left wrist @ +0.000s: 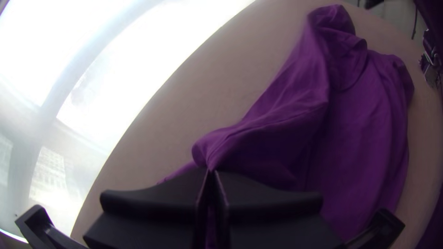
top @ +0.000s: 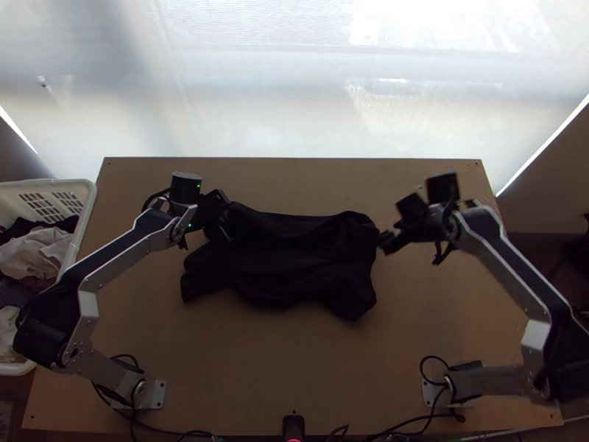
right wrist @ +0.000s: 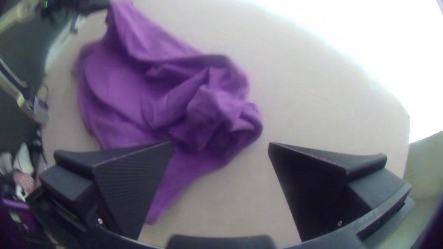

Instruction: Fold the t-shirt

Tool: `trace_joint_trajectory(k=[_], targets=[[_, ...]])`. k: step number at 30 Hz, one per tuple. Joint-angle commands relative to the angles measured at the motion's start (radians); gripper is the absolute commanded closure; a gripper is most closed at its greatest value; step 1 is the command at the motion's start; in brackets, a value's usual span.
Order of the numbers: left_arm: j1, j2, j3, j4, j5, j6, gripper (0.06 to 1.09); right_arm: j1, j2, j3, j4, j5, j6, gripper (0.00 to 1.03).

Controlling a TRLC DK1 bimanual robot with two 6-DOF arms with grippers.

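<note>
- Looks like soft, matt, wrinkled cloth in the t-shirt (top: pixel 294 265).
- Appears wooden, smooth and low in sheen across the desk (top: pixel 258 353).
- Looks matt and hard on the left hand (top: pixel 227 230); finely textured on the inner finger faces of the right hand (top: pixel 388 241).
- Resembles satin metal along the arm links (top: pixel 129 264).
- Seems smooth plastic on the basket (top: pixel 89 195).

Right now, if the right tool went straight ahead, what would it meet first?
Probably the crumpled end of the t-shirt: seen from above, the right tool, opened wide, points toward it. Its height above the table is hard to judge, so it might pass over.
</note>
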Motion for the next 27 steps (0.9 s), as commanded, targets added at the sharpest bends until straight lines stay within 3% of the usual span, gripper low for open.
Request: trace_joint_trajectory(k=[1,9,18,25,27], targets=[[0.004,-0.028,0.002,-0.011,0.001,0.006,1.05,0.307,-0.23,-0.233,0.111,0.394,-0.203,0.08],[0.004,-0.059,-0.024,-0.016,-0.001,-0.002,1.05,0.327,-0.236,-0.32,0.246,0.498,-0.347,0.1],[0.018,-0.083,-0.038,-0.016,-0.004,-0.003,1.05,0.314,-0.237,-0.452,0.634,0.575,-0.678,0.13],[0.021,-0.105,-0.064,-0.016,-0.007,-0.006,1.05,0.338,-0.268,-0.653,0.962,0.575,-0.844,0.16],[0.023,-0.105,-0.067,-0.016,-0.007,-0.008,1.05,0.347,-0.27,-0.682,0.997,0.573,-0.864,0.16]])
